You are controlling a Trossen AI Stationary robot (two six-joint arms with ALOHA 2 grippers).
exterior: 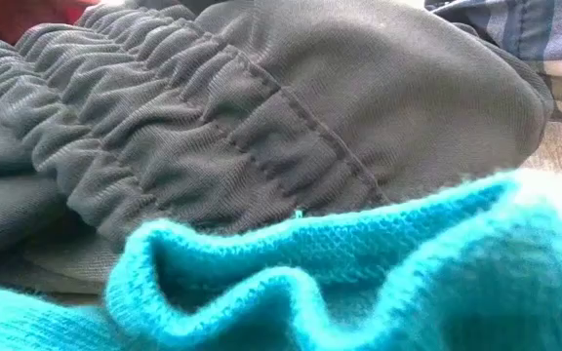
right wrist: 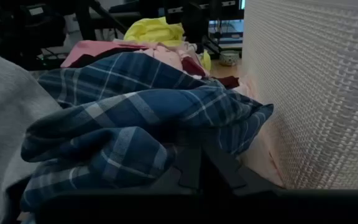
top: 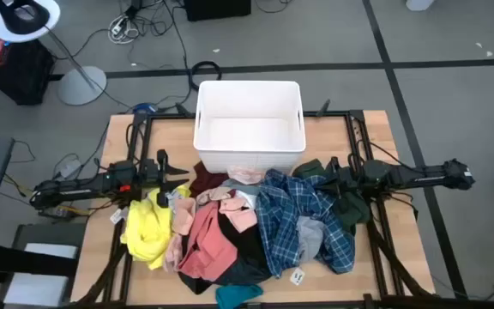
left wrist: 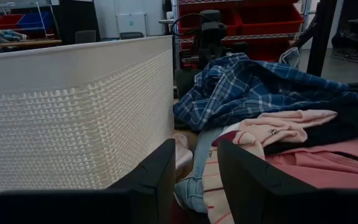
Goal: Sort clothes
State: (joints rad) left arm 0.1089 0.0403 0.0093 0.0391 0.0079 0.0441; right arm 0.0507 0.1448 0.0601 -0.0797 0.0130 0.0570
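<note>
High view, clothes: a heap of clothes (top: 238, 227) lies on the wooden table (top: 376, 129), in front of the white bin (top: 249, 126) and touching its near wall.
Yellow garment: the yellow garment (top: 147, 227) is at the left end of the heap, just beside the left gripper.
Pink garment: the salmon pink garment (top: 208, 240) sits in the middle, with black fabric under it.
Plaid shirt: the blue plaid shirt (top: 303, 219) covers the right half of the heap; a dark green garment (top: 346, 206) lies at its right edge.
Teal garment: the teal garment (top: 238, 296) is at the table's front edge and fills the foreground of the low view.
Left gripper: the left gripper (top: 171, 178) is held up at the left end of the heap, fingers parted, nothing between them; the left wrist view shows the gap facing the bin's corner.
Right gripper: the right gripper (top: 320, 178) is at the right end of the heap, pressed into the plaid shirt, fingers closed together; whether fabric is pinched I cannot tell.
</note>
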